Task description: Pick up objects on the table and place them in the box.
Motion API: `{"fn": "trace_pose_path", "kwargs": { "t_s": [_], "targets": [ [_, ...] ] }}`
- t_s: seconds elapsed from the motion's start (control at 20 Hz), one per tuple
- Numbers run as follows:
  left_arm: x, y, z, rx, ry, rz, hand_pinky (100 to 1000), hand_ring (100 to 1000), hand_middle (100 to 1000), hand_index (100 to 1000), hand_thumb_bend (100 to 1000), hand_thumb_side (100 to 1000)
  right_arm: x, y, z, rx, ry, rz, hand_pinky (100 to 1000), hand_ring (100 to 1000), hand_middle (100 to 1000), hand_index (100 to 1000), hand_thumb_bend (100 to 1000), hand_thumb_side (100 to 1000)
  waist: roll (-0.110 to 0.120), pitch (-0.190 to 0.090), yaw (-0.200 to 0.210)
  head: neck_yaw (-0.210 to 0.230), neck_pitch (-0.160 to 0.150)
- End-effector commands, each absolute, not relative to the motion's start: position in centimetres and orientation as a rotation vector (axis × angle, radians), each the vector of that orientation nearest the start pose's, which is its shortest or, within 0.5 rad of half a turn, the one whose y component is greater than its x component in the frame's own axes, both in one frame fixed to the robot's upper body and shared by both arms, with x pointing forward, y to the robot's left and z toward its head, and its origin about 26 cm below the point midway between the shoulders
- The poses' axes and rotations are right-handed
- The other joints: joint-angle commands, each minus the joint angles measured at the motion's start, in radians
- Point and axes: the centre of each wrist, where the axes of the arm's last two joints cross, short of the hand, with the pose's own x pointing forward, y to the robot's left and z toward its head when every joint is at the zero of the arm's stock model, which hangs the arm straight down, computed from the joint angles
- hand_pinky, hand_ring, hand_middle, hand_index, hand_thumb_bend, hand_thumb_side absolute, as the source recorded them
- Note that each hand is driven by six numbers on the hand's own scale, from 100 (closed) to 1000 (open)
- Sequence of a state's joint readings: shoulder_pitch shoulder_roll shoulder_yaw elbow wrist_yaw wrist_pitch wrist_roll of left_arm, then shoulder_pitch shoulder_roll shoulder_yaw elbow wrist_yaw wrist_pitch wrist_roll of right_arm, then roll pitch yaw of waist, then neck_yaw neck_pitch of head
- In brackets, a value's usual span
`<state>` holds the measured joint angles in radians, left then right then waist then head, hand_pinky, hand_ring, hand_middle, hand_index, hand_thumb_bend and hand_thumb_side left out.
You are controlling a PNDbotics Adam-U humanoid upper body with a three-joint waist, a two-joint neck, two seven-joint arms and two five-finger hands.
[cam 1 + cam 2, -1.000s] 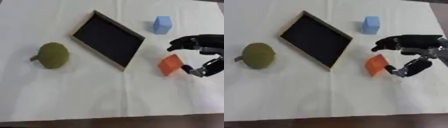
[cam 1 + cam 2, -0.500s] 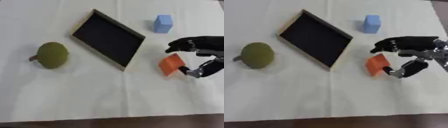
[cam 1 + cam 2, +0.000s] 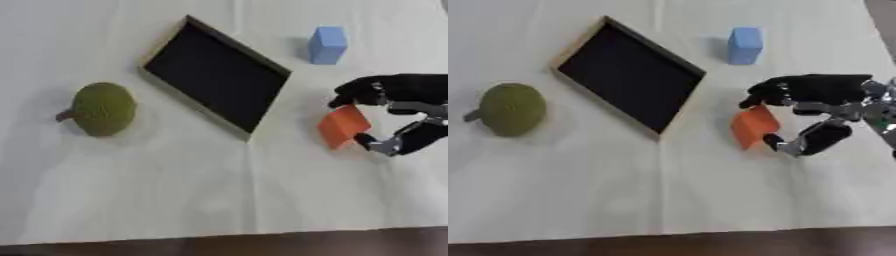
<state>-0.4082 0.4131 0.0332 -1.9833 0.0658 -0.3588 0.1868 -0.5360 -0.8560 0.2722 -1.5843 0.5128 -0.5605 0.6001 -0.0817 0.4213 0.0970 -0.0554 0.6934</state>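
Left eye view: the right hand [image 3: 404,102] comes in from the right edge, black fingers curled over the top of an orange block [image 3: 343,126] and the thumb tucked under its lower right corner, so the block is between them, not yet gripped. The block is a flat-faced orange piece, tilted, one corner pointing down-left; can't tell if it is lifted or touching the white table cloth [image 3: 219,200]. It sits just right of the box [image 3: 217,75], a shallow tray with a black inside and a pale wood rim, lying diagonally, nothing in it. A light blue block [image 3: 327,45] stands upright near the far right, well apart from the hand. A round olive-green fruit-like object [image 3: 102,108] with a short brownish stem lies on the left, apart from the box. Right eye view: same layout; thumb and fingers show more fully, open around the orange block. No left hand visible.
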Motion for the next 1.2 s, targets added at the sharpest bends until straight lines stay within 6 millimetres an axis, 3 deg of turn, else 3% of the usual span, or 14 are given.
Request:
{"fn": "trace_pose_path", "kwargs": {
  "t_s": [0.05, 0.4, 0.6, 0.8, 1.1, 1.2],
  "targets": [
    [30.56, 26.98, 24.74, -0.19, 3.469, 0.303, 676, 721, 748, 827, 100, 629, 36.46, -33.37, 22.69, 0.804, 1.948, -2.88, 1000, 1000, 857, 972, 100, 533, 0.004, -0.017, 0.0, -0.004, -0.006],
    [30.57, 26.95, 24.72, -0.189, 3.47, 0.307, 676, 722, 749, 826, 100, 630, 36.68, -33.2, 22.44, 0.789, 1.91, -2.912, 1000, 1000, 765, 927, 100, 575, 0.003, -0.016, 0.002, -0.006, -0.008],
    [30.56, 26.94, 24.67, -0.189, 3.474, 0.31, 676, 722, 750, 825, 100, 635, 36.76, -33.14, 22.27, 0.778, 1.912, -2.919, 1000, 1000, 640, 864, 100, 566, 0.002, -0.016, 0.002, -0.006, -0.007],
    [30.56, 26.94, 24.63, -0.191, 3.478, 0.314, 676, 723, 750, 825, 100, 636, 36.76, -33.05, 22.49, 0.778, 1.987, -2.881, 1000, 990, 518, 747, 100, 477, 0.002, -0.017, 0.001, -0.006, -0.007],
    [30.56, 26.9, 24.57, -0.19, 3.482, 0.317, 676, 723, 749, 822, 100, 639, 36.74, -33.11, 22.7, 0.824, 2.142, -2.808, 984, 891, 397, 627, 100, 223, 0.0, -0.019, 0.001, -0.006, -0.008],
    [30.56, 26.92, 24.56, -0.191, 3.484, 0.317, 676, 723, 749, 821, 100, 639, 36.67, -33.11, 22.82, 0.826, 2.195, -2.779, 973, 863, 378, 611, 100, 219, 0.0, -0.02, 0.001, -0.005, -0.008]
  ]
}}
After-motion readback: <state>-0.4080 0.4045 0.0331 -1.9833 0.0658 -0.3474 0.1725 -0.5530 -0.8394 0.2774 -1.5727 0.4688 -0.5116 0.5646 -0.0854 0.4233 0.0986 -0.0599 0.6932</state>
